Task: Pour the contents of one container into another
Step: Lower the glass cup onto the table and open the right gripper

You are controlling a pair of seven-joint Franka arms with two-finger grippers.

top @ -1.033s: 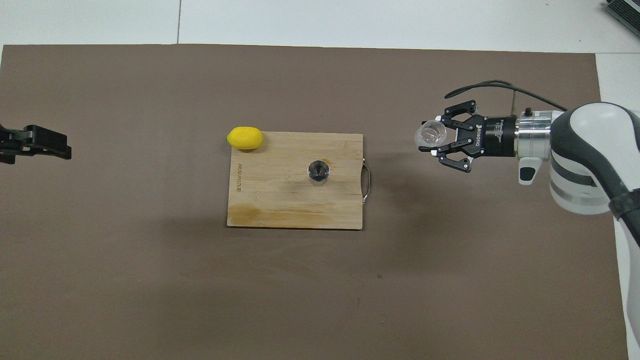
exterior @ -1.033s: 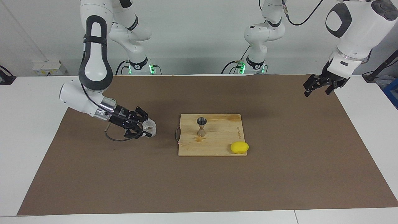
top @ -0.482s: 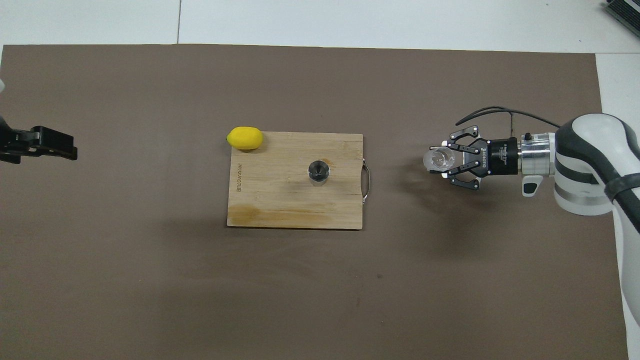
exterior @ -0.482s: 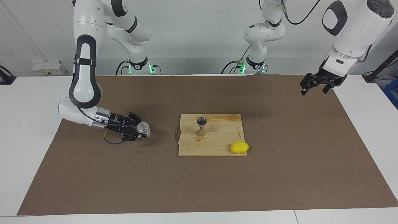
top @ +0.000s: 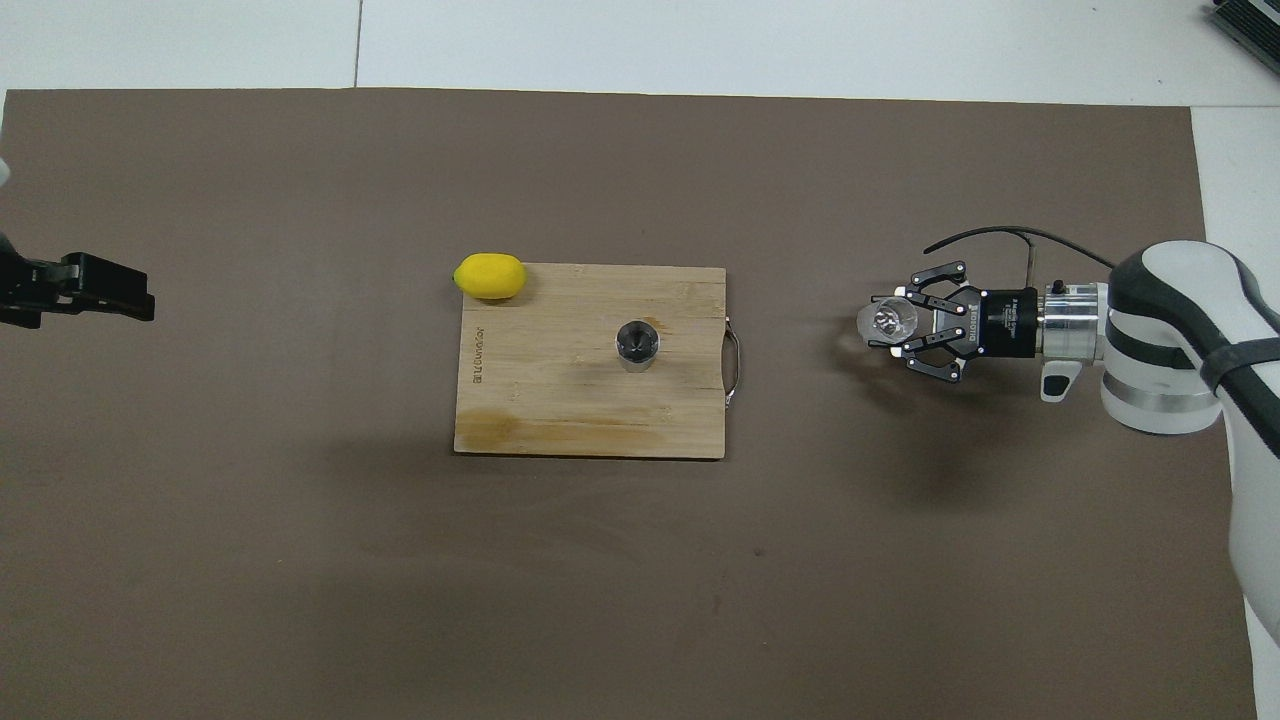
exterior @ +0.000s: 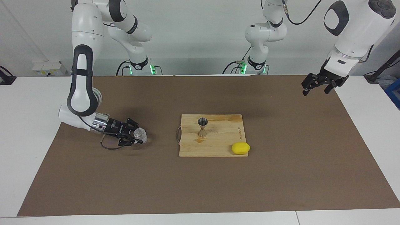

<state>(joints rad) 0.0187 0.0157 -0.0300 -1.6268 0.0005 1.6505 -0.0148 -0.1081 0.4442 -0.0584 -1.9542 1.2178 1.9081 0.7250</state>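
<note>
The clear glass tumbler (exterior: 139, 134) sits low over the brown mat (exterior: 200, 187) toward the right arm's end of the table, clamped between the fingertips of the right gripper (exterior: 137, 136), which reaches in sideways. Whether it touches the mat cannot be told, nor what it holds. Bare mat separates it from the wooden cutting board (exterior: 218, 147), where the metal jigger (exterior: 202, 127) stands upright; a lemon (exterior: 240, 148) rests at one corner. The left gripper (exterior: 318, 86) waits, fingers spread and holding nothing, above the mat's other end.
</note>
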